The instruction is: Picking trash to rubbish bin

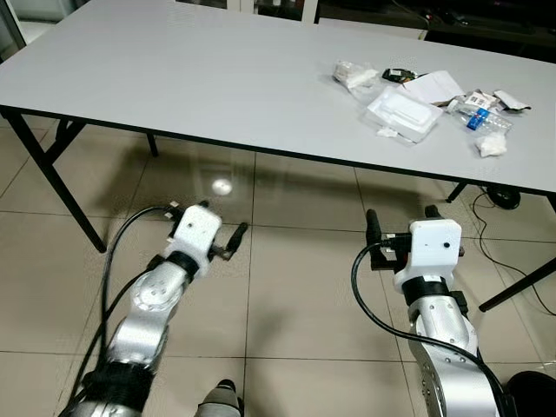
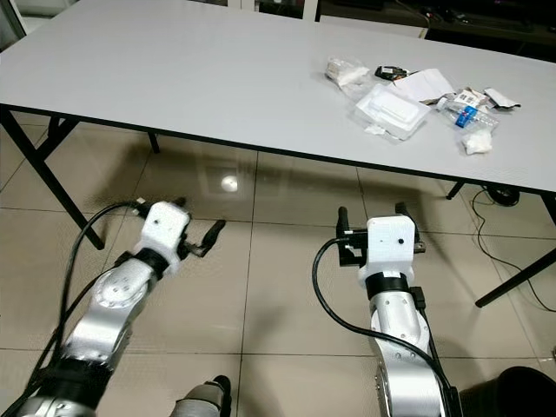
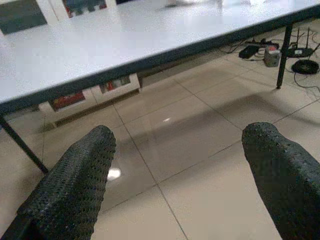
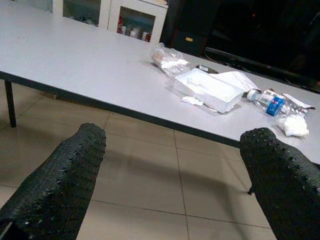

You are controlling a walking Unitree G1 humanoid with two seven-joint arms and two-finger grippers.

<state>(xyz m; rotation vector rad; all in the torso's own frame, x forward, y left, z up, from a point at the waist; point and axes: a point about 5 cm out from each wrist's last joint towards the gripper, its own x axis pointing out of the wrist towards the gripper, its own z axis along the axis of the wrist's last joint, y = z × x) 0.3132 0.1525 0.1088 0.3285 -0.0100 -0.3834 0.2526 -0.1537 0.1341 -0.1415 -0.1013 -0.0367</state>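
Note:
Trash lies on the right part of the grey table (image 1: 200, 78): a white foam box (image 1: 402, 114), a clear plastic bag (image 1: 354, 75), a sheet of paper (image 1: 433, 87), a plastic bottle with a blue label (image 1: 479, 113) and a crumpled tissue (image 1: 492, 145). Both grippers hover high over the tiled floor, in front of the table's near edge. My left gripper (image 3: 177, 145) is open and holds nothing. My right gripper (image 4: 175, 145) is open too, pointing towards the trash, with the foam box (image 4: 207, 90) well beyond its fingertips.
Black table legs stand at the left (image 1: 61, 187) and right (image 1: 521, 287). A dark device with cables (image 1: 502, 198) lies on the floor under the table. A dark round object (image 1: 534, 391) sits at the bottom right corner.

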